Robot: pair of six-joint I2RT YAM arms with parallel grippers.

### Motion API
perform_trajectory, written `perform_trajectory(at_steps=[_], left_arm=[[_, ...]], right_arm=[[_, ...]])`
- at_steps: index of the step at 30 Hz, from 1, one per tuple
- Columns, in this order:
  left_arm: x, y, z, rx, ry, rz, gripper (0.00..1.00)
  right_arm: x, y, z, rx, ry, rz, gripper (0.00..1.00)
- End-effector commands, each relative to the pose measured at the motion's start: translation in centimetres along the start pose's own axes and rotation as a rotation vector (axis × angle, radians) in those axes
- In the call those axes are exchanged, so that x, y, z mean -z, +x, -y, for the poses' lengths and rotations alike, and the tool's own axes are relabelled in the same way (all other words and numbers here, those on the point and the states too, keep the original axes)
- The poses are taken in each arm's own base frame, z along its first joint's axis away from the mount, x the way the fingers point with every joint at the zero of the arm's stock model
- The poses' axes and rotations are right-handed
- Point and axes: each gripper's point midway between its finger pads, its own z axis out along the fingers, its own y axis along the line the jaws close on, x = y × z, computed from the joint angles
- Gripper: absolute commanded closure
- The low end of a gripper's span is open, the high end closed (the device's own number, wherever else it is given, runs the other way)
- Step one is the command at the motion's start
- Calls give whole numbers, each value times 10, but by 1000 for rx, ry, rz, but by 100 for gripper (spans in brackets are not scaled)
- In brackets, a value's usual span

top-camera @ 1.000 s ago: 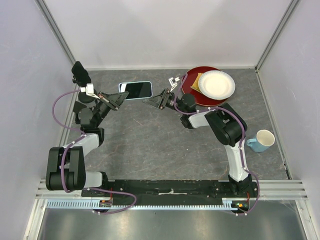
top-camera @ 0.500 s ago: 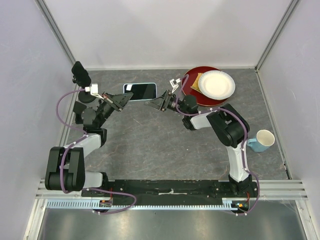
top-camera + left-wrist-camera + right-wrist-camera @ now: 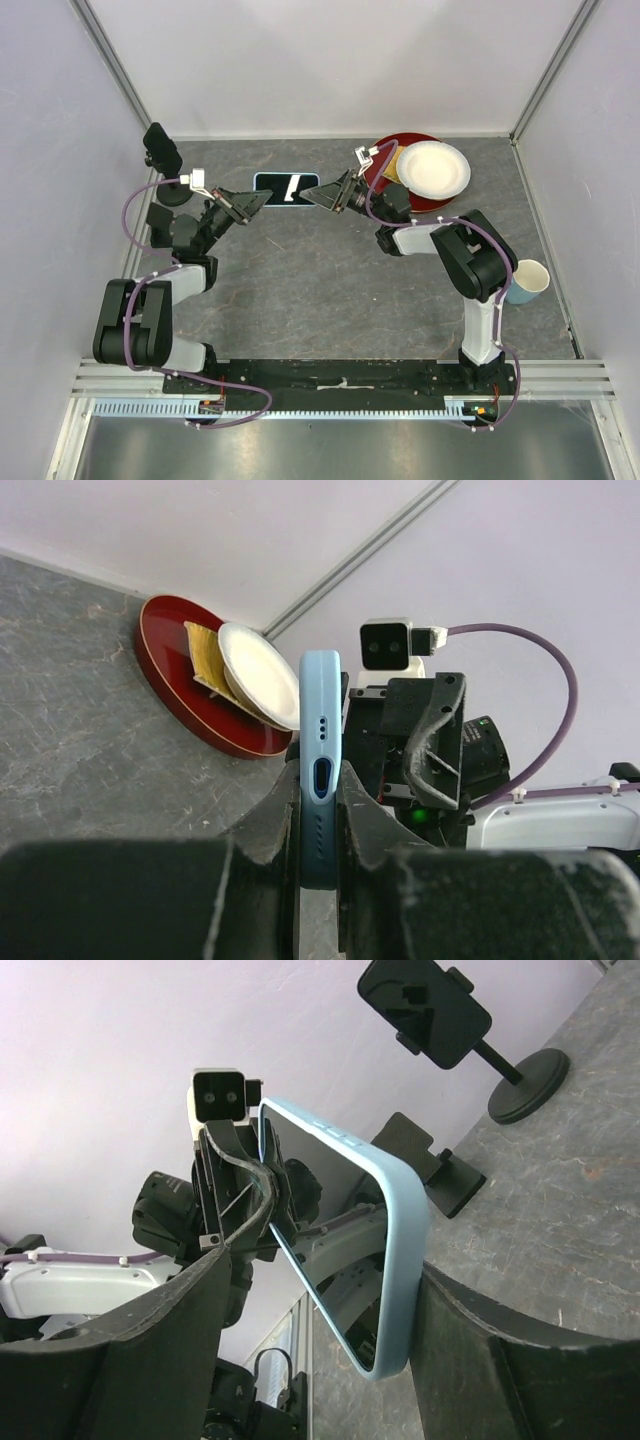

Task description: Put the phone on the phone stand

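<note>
1. The phone (image 3: 290, 188), in a light blue case, is held up off the grey table (image 3: 320, 290), toward 12 o'clock from the table's middle. Its length runs from 9 to 3 o'clock between the two arms.
2. The left gripper (image 3: 255, 200) comes at the phone from 8 o'clock and is clamped tight on its near end. In the left wrist view the phone stands edge-on, with a finger pressed against each face.
3. The right gripper (image 3: 322, 192) reaches in from 3 o'clock with its jaws spread wide, straddling the phone's other end. In the right wrist view the screen-side finger stands clear of the glass, so it has no grip.
4. I cannot tell whether the other right finger touches the case edge.
5. The phone stand (image 3: 160, 150) is black with a round base and sits out at 10 o'clock near the left wall. It is well apart from the phone, and its cradle holds nothing.
6. A black bracket-like block (image 3: 440, 1175) sits on the table near the stand's base.
7. At 1 o'clock lies a dark red tray (image 3: 385, 185) carrying a white plate (image 3: 433, 168) and a flat yellow piece (image 3: 392, 160) tucked partly under the plate.
8. A light blue mug (image 3: 530, 279) stands at 4 o'clock by the right wall, just beside the right arm's elbow.
</note>
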Motion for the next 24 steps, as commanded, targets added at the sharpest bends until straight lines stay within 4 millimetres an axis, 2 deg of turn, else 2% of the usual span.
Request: perform_trajectory(at_steps=[1, 5, 6, 10, 13, 14, 16, 17, 19, 20, 23, 24], left_arm=[[-4, -12, 27, -44, 122, 41, 98], [-5, -9, 27, -42, 124, 30, 98], [-5, -8, 26, -41, 122, 26, 98], [-8, -2, 22, -20, 118, -5, 98], [-9, 1, 18, 1, 116, -17, 93], [-9, 1, 18, 3, 119, -22, 90], [-10, 4, 15, 17, 115, -36, 84], [-9, 4, 14, 24, 111, -38, 76], [-9, 8, 12, 39, 107, -48, 64], [-9, 9, 11, 43, 105, -52, 53], [-4, 9, 3, 64, 70, -42, 42], [-1, 3, -2, 68, 41, -15, 40]], right_arm=[[12, -33, -94, 269, -360, 152, 31], [13, -33, -97, 283, -364, 149, 42], [13, -33, -98, 285, -367, 149, 52], [15, -35, -108, 295, -383, 147, 69], [18, -36, -117, 303, -395, 149, 83], [19, -37, -122, 310, -401, 152, 90], [21, -38, -128, 324, -408, 154, 96], [23, -39, -133, 332, -414, 156, 100], [25, -40, -140, 347, -424, 162, 100], [27, -40, -140, 347, -422, 162, 100], [29, -42, -146, 354, -428, 170, 100], [29, -44, -146, 352, -423, 175, 100]])
